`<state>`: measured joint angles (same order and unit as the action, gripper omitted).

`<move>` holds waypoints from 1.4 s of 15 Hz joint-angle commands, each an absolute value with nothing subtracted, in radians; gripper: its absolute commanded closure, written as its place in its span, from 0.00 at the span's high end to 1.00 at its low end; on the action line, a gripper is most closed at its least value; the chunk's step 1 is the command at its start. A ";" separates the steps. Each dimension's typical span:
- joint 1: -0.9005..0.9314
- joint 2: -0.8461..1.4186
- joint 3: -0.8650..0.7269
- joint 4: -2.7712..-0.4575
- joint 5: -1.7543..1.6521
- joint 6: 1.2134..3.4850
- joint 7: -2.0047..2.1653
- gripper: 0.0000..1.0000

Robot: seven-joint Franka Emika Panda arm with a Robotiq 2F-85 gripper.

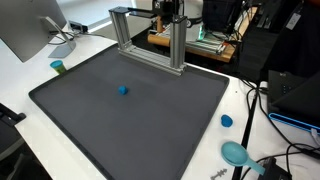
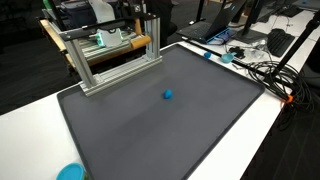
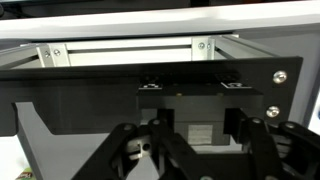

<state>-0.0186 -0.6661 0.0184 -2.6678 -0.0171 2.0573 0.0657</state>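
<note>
Honestly, with the fingers [image 3: 255, 150] partly closed on something right at the frame [image 3: 120, 48], I'd go slow to avoid clipping it.

in an exterior view the cam sat high beyond the near edge of the dark mat [image 1: 120, 130], mid-range, facing across to the metal frame [image 1: 178, 45] on the far edge. in an exterior view it stood off a diff. edge, w/ the frame [image 2: 120, 70] by the far left corner. both took in the whole mat, frame & blue ball [image 2: 168, 95]. wrist cam was v. close to the frame [image 3: 130, 48], looking down on it from above.
</note>
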 commanded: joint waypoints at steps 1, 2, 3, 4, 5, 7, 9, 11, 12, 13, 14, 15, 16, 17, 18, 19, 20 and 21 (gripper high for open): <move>-0.013 -0.623 0.024 -2.611 -0.022 1.975 0.056 0.83; -0.011 -0.618 0.023 -2.607 -0.017 1.969 0.058 0.85; -0.008 -0.615 0.021 -2.605 -0.010 1.971 0.058 0.69; -0.007 -0.614 0.022 -2.605 -0.008 1.977 0.061 0.45; -0.006 -0.615 0.020 -2.605 -0.005 1.983 0.060 0.45; -0.004 -0.613 0.019 -2.603 0.001 1.986 0.063 0.35; -0.005 -0.612 0.018 -2.599 0.001 1.986 0.062 0.21; -0.003 -0.610 0.017 -2.601 0.006 1.993 0.062 0.21; -0.004 -0.608 0.020 -2.603 0.004 1.999 0.066 0.21; -0.004 -0.607 0.021 -2.605 0.004 2.003 0.068 0.21; -0.002 -0.606 0.023 -2.608 0.004 2.004 0.069 0.21; -0.002 -0.606 0.025 -2.610 0.002 2.000 0.071 0.21; -0.001 -0.605 0.025 -2.609 0.004 1.993 0.070 0.59; 0.001 -0.606 0.023 -2.611 0.008 1.997 0.068 0.73; 0.003 -0.604 0.022 -2.614 0.014 2.001 0.068 0.29; 0.005 -0.602 0.024 -2.614 0.015 2.002 0.069 0.33; 0.005 -0.601 0.023 -2.614 0.014 2.005 0.068 0.32; 0.004 -0.603 0.020 -2.612 0.017 2.004 0.066 0.27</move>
